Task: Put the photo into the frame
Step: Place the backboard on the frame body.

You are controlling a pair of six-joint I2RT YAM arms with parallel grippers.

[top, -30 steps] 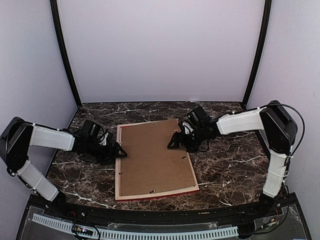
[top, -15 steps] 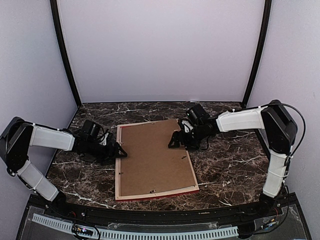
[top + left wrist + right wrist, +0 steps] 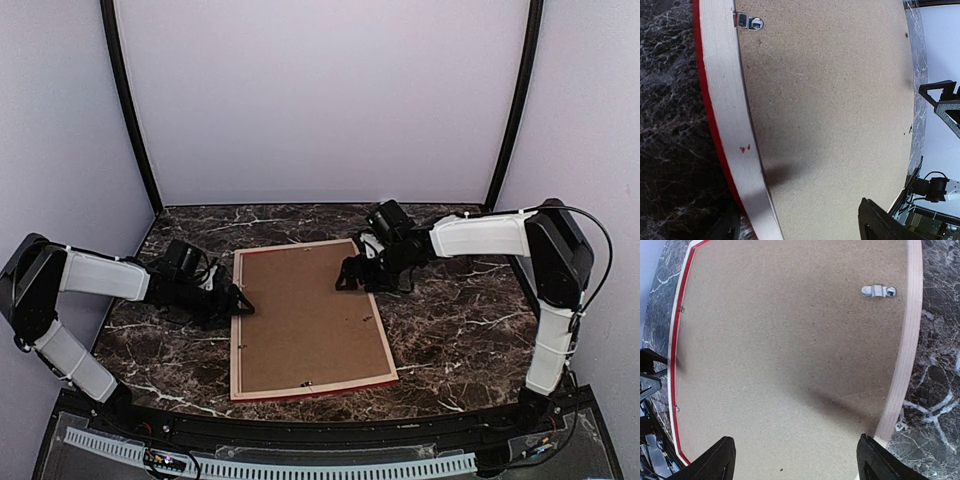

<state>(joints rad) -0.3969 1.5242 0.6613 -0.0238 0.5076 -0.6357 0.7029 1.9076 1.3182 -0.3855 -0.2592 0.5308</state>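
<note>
Currently the frame [image 3: 236, 345] is lying face down on the table [image 3: 450, 330], with the backing board [image 3: 305, 315] sitting inside it. The photo is hidden, presumably underneath. The left gripper [image 3: 242, 302] and right gripper [image 3: 344, 280] are hovering spread at opposite edges, holding nothing. Probably only fastening the clips [image 3: 879, 291] is remaining.

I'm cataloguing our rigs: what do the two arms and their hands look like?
Both the left arm and right arm have white rounded shells with black joints. The left hand and right hand are black, with angular fingers. A thin black cable loops beside the right arm's elbow.
</note>
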